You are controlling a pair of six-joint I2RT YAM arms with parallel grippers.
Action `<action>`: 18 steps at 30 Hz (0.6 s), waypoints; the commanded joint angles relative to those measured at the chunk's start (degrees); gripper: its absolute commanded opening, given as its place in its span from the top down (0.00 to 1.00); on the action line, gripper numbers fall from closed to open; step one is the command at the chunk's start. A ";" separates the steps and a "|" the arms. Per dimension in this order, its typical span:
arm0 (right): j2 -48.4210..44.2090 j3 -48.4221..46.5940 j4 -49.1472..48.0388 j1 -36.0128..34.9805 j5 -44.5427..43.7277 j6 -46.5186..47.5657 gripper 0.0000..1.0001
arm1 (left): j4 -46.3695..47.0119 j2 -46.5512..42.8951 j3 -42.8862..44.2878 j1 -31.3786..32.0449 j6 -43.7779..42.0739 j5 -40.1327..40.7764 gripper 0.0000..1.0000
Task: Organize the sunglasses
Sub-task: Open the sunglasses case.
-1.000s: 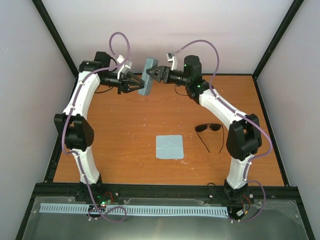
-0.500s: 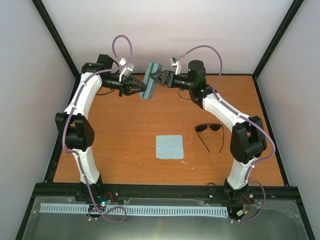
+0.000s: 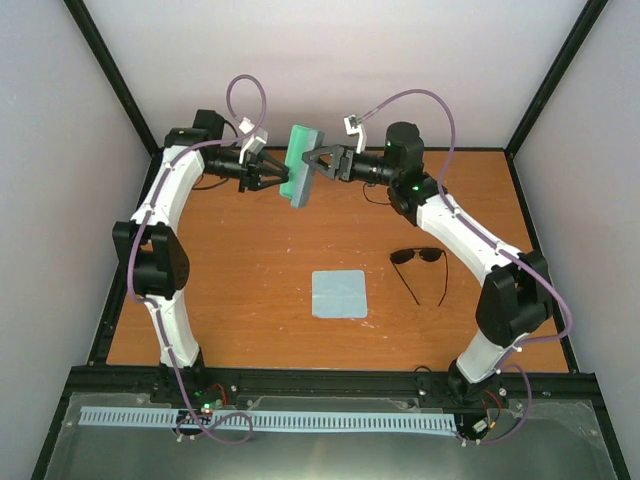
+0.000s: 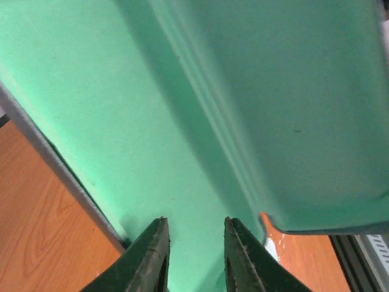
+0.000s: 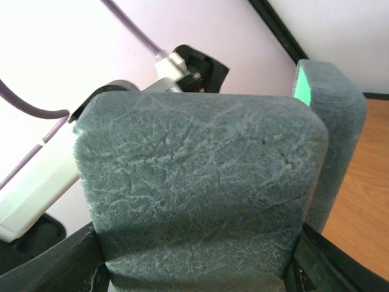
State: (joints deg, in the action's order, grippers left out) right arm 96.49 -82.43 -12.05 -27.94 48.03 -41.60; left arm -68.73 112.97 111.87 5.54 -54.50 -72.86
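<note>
The black sunglasses (image 3: 420, 262) lie on the table at the right, temple arms spread open toward the near edge. The blue-grey case (image 3: 300, 160) hangs in the air at the back between both grippers, opened so its green lining shows. My right gripper (image 3: 314, 165) is shut on one half of the case (image 5: 200, 182), a finger on each side (image 5: 200, 271). My left gripper (image 3: 277, 172) reaches into the case from the left. Its fingers (image 4: 196, 226) stand a little apart with their tips against the green lining (image 4: 152, 121), and nothing shows clamped between them.
A pale blue square cloth (image 3: 339, 293) lies flat mid-table, left of the sunglasses. The wooden table (image 3: 240, 260) is fenced by black frame posts and pale walls. Both arms arch over the back of the table.
The case has gone from closed to hinged open, its green lining now showing. The right arm has bent more and its elbow has swung right. The sunglasses and cloth have not moved.
</note>
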 commanded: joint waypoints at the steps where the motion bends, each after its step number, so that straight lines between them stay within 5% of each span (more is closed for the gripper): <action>1: -5.51 -0.43 -2.90 -0.96 3.93 1.83 0.97 | 4.36 1.43 0.92 -0.70 1.53 5.23 0.63; 7: -6.53 3.81 -3.91 -0.37 -2.46 3.72 0.97 | 14.93 -1.87 -0.39 -6.89 15.47 -3.70 0.29; 12: -5.96 5.88 -12.29 -0.09 -4.27 -0.09 0.97 | 18.26 -4.08 -4.54 -7.74 17.07 -3.31 0.23; 18: -3.80 3.64 -12.76 -0.09 -5.66 0.21 0.97 | 8.21 -2.15 -2.48 -7.16 11.34 -7.35 0.22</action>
State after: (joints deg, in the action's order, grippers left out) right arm 92.38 -76.44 -19.79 -27.97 43.55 -41.21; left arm -55.13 111.57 107.26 -2.81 -40.18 -76.03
